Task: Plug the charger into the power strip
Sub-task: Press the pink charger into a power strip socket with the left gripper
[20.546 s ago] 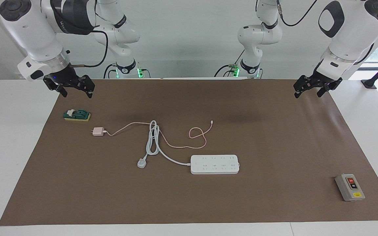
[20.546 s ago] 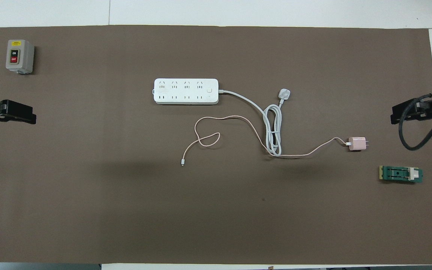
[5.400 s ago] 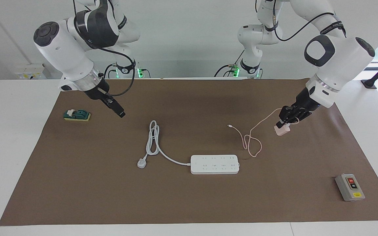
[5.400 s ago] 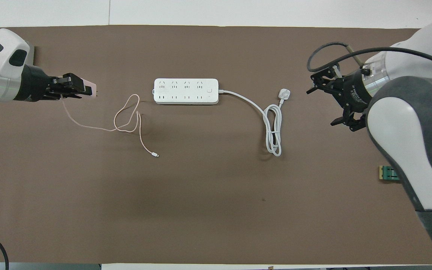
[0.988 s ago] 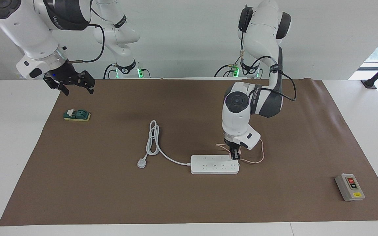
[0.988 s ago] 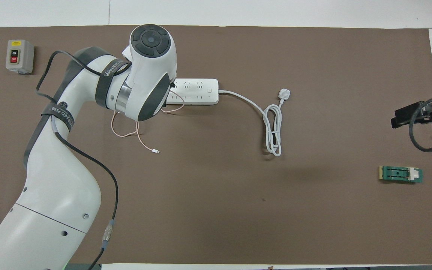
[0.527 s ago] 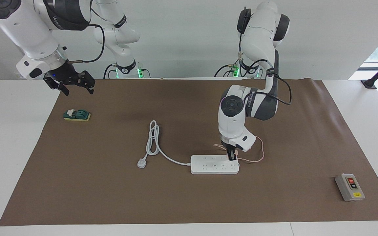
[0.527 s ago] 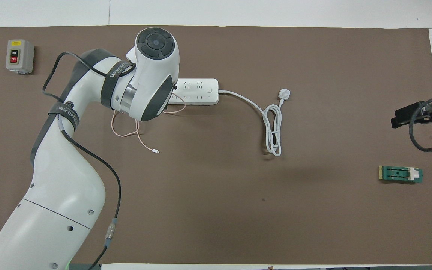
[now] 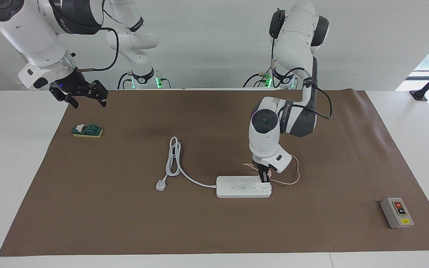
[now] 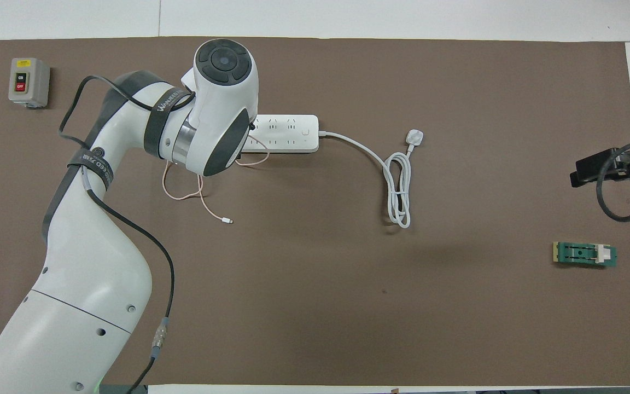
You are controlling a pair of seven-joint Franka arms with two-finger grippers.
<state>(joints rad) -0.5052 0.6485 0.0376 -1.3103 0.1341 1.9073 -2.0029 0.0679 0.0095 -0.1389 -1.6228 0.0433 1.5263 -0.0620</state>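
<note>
The white power strip (image 9: 242,187) lies flat near the middle of the brown mat, and it shows in the overhead view too (image 10: 287,133). My left gripper (image 9: 264,178) points straight down onto the strip's end toward the left arm's side, shut on the charger. The fingers mostly hide the charger's cube. Its thin pink cable (image 9: 293,178) loops on the mat beside that end, trailing nearer to the robots (image 10: 184,194). From overhead the left arm's wrist covers this end of the strip. My right gripper (image 9: 84,95) waits open above the mat's edge at the right arm's end (image 10: 610,167).
The strip's thick white cord runs to a coil and a three-pin plug (image 9: 161,185) toward the right arm's end. A green block (image 9: 87,130) lies under the right gripper's side. A grey button box (image 9: 397,212) stands at the mat's corner farthest from the robots, left arm's end.
The left wrist moved across and down to the strip's end and turned, its gripper going from open to shut on the charger. The right arm has not moved.
</note>
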